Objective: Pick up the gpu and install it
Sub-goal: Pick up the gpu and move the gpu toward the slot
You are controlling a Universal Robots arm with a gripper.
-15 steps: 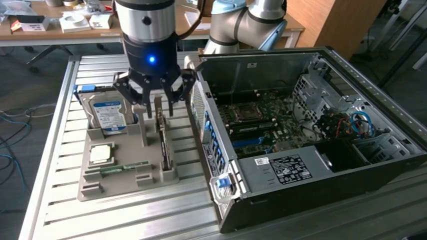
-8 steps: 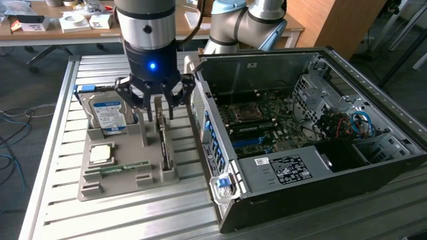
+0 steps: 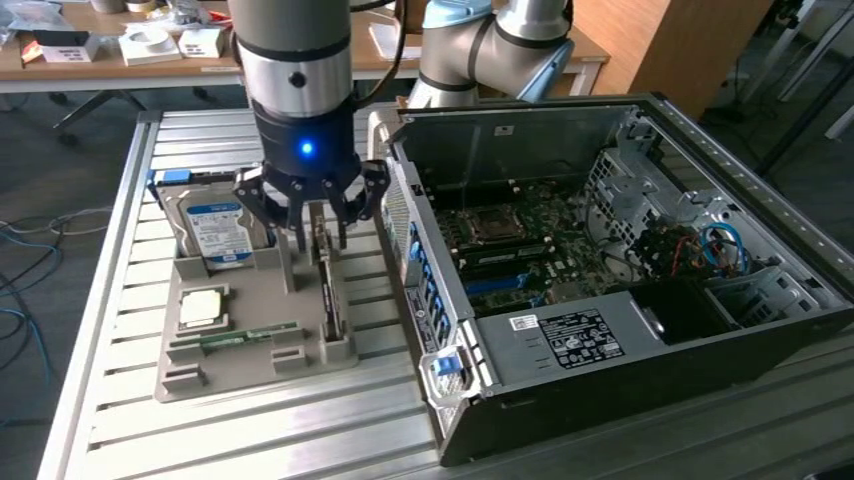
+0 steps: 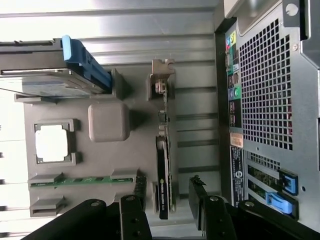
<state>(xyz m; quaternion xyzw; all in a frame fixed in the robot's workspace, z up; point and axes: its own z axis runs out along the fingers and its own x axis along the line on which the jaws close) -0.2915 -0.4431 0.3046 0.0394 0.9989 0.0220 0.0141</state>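
One arm (image 3: 294, 70) is held vertical, its gripper (image 3: 318, 235) pointed straight down over the gpu (image 3: 326, 300) — jaws spread wide, one finger to each side of the upright card, nothing grasped.

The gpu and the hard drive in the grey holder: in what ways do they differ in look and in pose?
The gpu stands upright on its long edge; the hard drive leans tilted. The gpu is thin and dark, with a black cooler; the hard drive is thicker, silver, with a blue label. The open gripper is over the gpu, not over the hard drive. Both sit in slots of the grey holder.
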